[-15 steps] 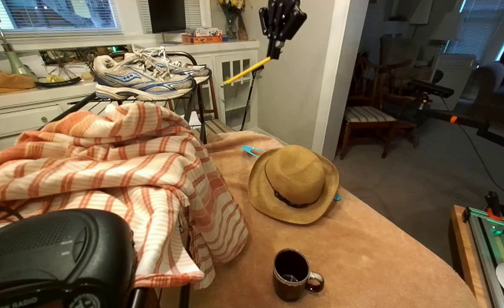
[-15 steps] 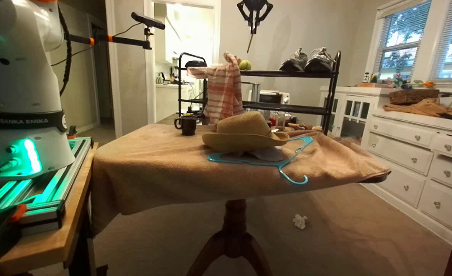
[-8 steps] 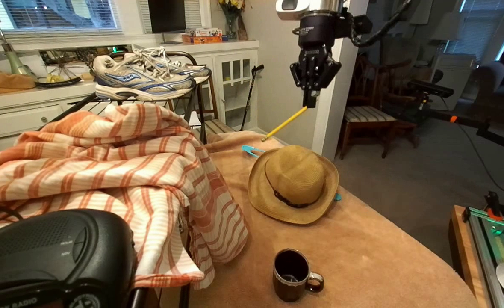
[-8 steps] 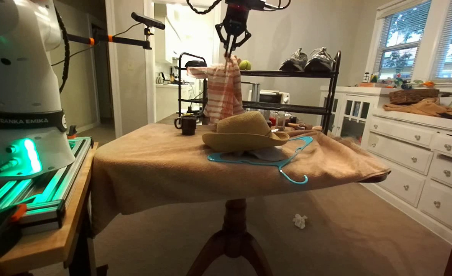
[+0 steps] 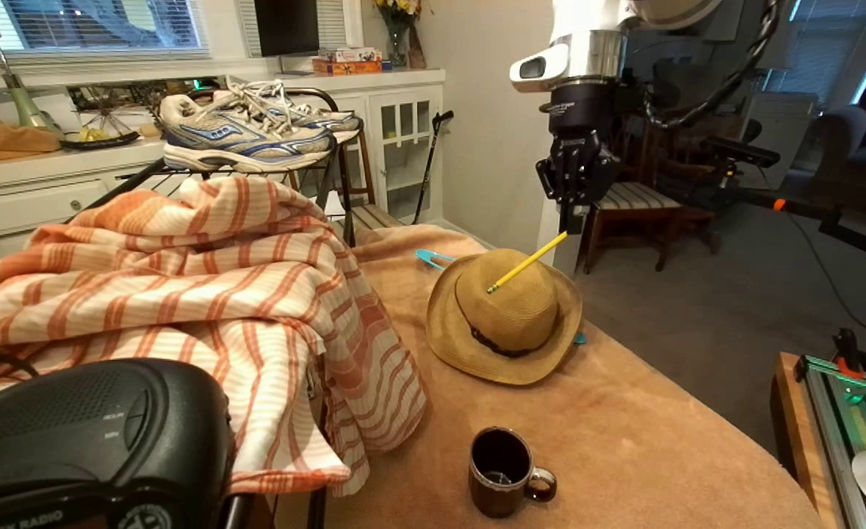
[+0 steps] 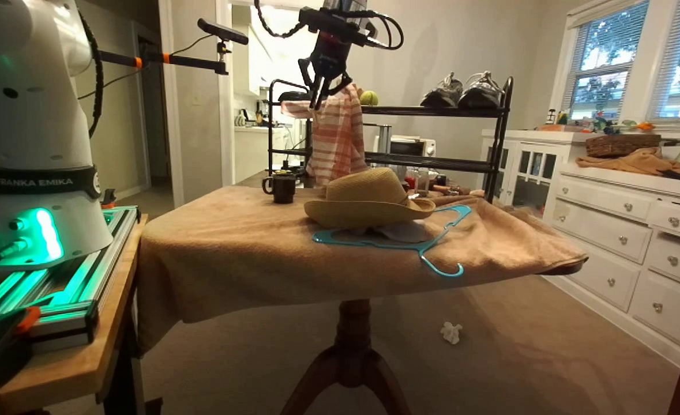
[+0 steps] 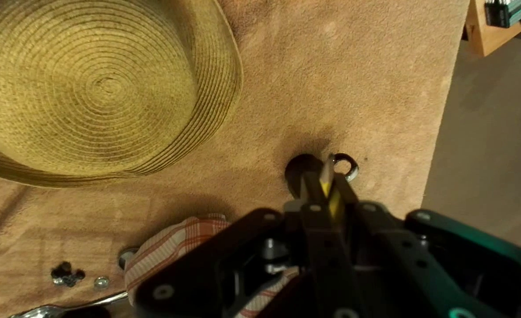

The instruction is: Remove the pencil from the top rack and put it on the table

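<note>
Arm (image 6: pixel 34 127): smooth white, nine o'clock in an exterior view!
Collar (image 6: pixel 42 188): black, and there's FRANKA EMIKA in pale capitals!
Base light (image 6: pixel 49 233): glowing green strip!
Cable (image 5: pixel 669 123): black and ribbed!
Gripper (image 5: pixel 571 224): black, all angular linkages!
Screws (image 7: pixel 163 291): round grey heads, one at seven o'clock, wrist view!

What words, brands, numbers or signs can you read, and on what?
"FRANKA EMIKA": black band around the white robot arm.
"HOUR": top of the rounded black plastic radio.
"MIN": beneath that.
"RADIO": its front; preceding letters unclear.
Wordless logo: grey and blue running shoe.
Too small or blurred: the radio's round emblem, lettering on the black cylindrical wrist section, markings on stacked orange and white boxes.
</note>
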### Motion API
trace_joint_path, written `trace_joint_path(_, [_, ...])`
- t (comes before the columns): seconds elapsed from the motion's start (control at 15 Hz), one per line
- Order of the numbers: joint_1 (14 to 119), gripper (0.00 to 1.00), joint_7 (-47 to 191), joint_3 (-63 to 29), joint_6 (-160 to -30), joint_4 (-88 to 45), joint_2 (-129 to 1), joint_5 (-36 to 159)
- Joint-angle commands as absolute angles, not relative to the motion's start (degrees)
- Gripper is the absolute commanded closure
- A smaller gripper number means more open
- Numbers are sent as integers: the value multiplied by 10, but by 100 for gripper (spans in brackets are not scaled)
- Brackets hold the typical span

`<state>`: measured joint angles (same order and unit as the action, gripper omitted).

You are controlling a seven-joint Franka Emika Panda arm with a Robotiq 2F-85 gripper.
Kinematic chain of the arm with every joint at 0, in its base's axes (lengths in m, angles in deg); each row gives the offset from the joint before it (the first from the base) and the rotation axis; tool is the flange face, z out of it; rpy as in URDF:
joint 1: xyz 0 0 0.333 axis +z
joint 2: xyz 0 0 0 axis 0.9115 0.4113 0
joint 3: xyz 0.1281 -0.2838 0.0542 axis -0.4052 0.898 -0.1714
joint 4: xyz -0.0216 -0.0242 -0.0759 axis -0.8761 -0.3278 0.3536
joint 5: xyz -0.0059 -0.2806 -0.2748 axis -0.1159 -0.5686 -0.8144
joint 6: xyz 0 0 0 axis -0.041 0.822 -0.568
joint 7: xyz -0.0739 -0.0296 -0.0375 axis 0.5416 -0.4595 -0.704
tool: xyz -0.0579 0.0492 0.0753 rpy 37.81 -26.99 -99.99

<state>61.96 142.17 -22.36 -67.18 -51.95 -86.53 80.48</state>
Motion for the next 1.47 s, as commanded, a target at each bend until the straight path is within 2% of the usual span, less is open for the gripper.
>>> trace_joint_path(0.0, [635, 91, 1419, -208, -671, -518, -866, 804])
trace_joint_path(0.13, [636, 91, 1418, -208, -671, -518, -867, 804])
trace_joint_path(0.2, [638, 98, 1416, -210, -671, -519, -863, 808])
trace_joint_path(0.73, [642, 98, 1380, -202, -749, -643, -871, 823])
trace_joint_path(1.4, [669, 98, 1384, -208, -892, -800, -868, 947])
